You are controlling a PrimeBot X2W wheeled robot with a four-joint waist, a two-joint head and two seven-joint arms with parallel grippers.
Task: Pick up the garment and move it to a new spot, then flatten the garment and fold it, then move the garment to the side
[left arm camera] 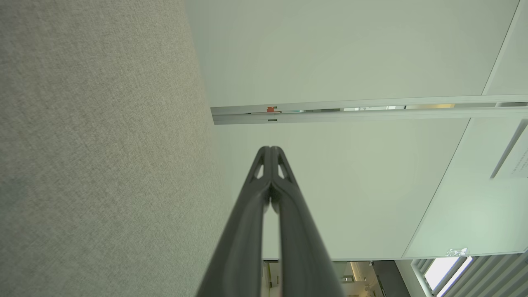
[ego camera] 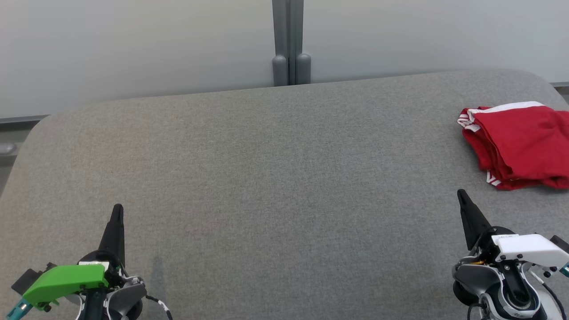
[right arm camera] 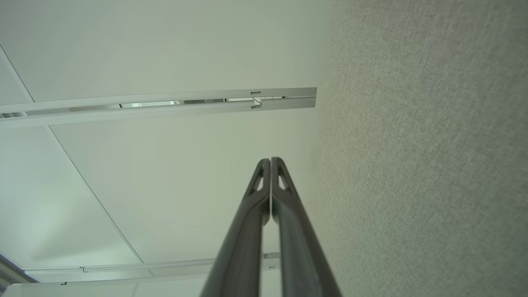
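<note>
While the red garment (ego camera: 524, 142) lies at the right of the grey surface (ego camera: 266, 178), my left gripper (ego camera: 118, 208) and right gripper (ego camera: 460, 193) are pinched together, empty.

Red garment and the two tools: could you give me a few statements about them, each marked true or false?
1. The red garment lies at the right side of the grey table. True.
2. The right tool is gripping the garment. False: it is shut on nothing and sits apart from the garment.
3. The left tool is shut. True.
4. The garment is spread flat in one layer. False: it lies bunched in folds.
5. The garment has white trim. True.
</note>
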